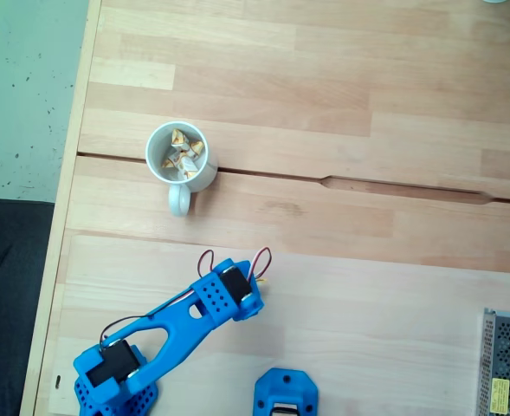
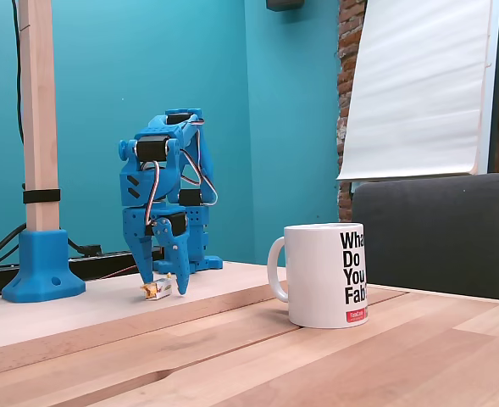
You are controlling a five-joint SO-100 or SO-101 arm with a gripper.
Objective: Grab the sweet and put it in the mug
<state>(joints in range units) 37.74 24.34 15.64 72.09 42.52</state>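
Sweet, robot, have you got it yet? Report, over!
Gripper down at table, fingers around sweet; grip unconfirmed. Mug already holds several sweets. Path to mug clear.

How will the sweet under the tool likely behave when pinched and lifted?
The sweet looks tiny beside the mug, so probably very light. Its twisted wrapper ends may crumple or slip from the tool. Lying flat on the table, it seems unlikely to roll.

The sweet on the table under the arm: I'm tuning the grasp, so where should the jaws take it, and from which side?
Grip the sweet across its white middle, coming straight down from above. It lies flat on the table, and its pointed twisted ends look too thin to pinch. The gripper is already down at it, well apart from the mug.
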